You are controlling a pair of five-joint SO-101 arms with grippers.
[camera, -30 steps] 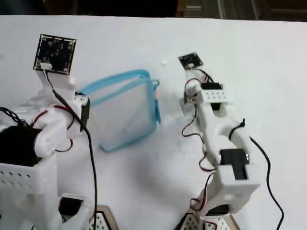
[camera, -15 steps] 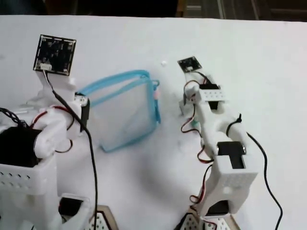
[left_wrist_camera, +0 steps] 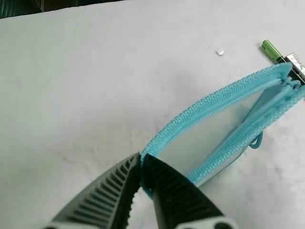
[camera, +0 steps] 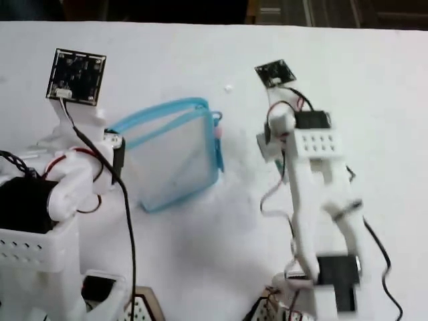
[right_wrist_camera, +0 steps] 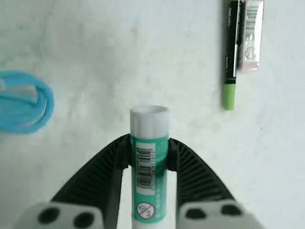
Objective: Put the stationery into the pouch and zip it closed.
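Clamping the glue stick (right_wrist_camera: 149, 129) around its labelled barrel, the right gripper (right_wrist_camera: 148, 143) is holding it near the pouch (left_wrist_camera: 209, 138). Light, rigid and smooth, it is probably liable to slip (the picture's edge is hiding its lower end). The left gripper (left_wrist_camera: 141, 164) is pinching the soft pouch's zipper tape, mouth gaping. Farther off, a green pen (right_wrist_camera: 230, 57) and what looks like an eraser (right_wrist_camera: 251, 36) are lying together.

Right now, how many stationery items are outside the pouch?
3: a glue stick in the right gripper; a green pen and what looks like an eraser, side by side on the table. Others may be hidden inside the pouch.
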